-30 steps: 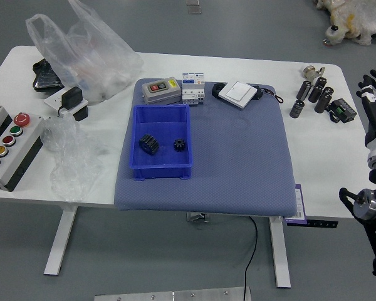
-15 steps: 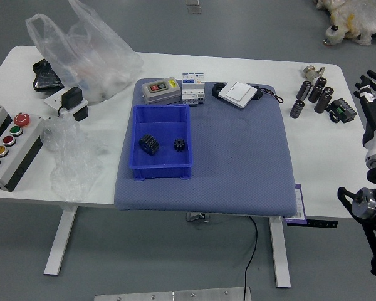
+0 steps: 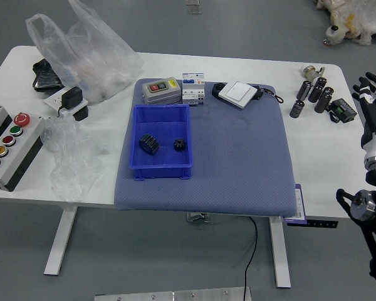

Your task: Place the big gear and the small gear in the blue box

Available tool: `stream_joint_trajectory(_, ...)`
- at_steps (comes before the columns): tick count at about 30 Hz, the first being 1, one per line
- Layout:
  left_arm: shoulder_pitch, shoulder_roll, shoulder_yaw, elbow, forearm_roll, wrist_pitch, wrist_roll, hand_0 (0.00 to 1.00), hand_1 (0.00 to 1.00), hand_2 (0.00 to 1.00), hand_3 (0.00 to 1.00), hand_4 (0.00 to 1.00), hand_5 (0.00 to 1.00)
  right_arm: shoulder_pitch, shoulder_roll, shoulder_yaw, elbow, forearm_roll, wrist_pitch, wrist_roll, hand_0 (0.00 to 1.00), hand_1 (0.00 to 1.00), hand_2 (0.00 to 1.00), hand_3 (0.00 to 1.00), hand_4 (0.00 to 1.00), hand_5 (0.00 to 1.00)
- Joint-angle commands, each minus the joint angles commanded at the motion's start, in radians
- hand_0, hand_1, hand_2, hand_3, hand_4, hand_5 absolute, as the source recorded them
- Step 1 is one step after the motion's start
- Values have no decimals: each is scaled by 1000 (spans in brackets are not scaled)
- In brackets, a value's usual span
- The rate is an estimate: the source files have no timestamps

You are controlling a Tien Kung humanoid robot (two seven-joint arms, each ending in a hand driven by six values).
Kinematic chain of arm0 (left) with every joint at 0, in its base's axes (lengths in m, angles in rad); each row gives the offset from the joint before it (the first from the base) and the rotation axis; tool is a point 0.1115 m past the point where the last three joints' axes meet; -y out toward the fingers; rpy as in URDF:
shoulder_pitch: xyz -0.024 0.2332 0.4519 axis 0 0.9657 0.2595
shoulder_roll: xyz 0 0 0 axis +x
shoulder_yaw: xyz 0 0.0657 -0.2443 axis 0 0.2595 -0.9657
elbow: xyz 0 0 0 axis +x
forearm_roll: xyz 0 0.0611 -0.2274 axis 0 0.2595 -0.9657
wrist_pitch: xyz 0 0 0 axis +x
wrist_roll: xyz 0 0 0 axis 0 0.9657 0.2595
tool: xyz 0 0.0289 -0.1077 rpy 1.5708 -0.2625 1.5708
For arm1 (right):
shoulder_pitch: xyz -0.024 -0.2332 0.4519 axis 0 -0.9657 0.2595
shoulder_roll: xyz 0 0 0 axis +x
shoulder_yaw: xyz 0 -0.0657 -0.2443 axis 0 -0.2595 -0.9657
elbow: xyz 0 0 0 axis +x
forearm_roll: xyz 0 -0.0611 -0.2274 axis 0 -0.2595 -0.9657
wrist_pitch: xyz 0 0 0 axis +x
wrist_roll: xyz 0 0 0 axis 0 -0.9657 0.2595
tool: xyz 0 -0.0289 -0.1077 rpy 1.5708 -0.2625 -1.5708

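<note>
My right hand (image 3: 371, 93) is raised at the picture's right edge, over the table's right side, its fingers spread and holding nothing. Far to its left, the blue box (image 3: 161, 171) stands on the blue-grey mat. Inside it, the big black gear (image 3: 149, 144) lies tilted toward the left side. The small black gear (image 3: 180, 145) rests close to the box's right wall, apart from the big one. No part of my left arm shows.
Behind the box are a grey device (image 3: 161, 91), a white block stack (image 3: 193, 89) and a white square device (image 3: 237, 94). Dark cylinders (image 3: 317, 89) stand at the far right. Plastic bags (image 3: 91, 50) and a button panel (image 3: 15, 147) occupy the left.
My right hand and forearm have shifted slightly to the left at the picture's edge. Box and gears have stayed where they were.
</note>
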Motion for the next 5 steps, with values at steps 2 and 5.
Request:
stream_joint_trajectory(2, 0, -1, -5, 0, 3, -1, 0, 620, 465, 499, 657, 692, 279, -4, 4, 6, 0, 3, -1, 3, 729, 680, 704, 672, 653, 364)
stream_joint_trajectory(5, -4, -2, -12, 1, 10, -2, 0, 620, 465, 499, 657, 692, 279, -9, 14, 22, 2, 6, -1, 6, 729, 680, 704, 672, 653, 364)
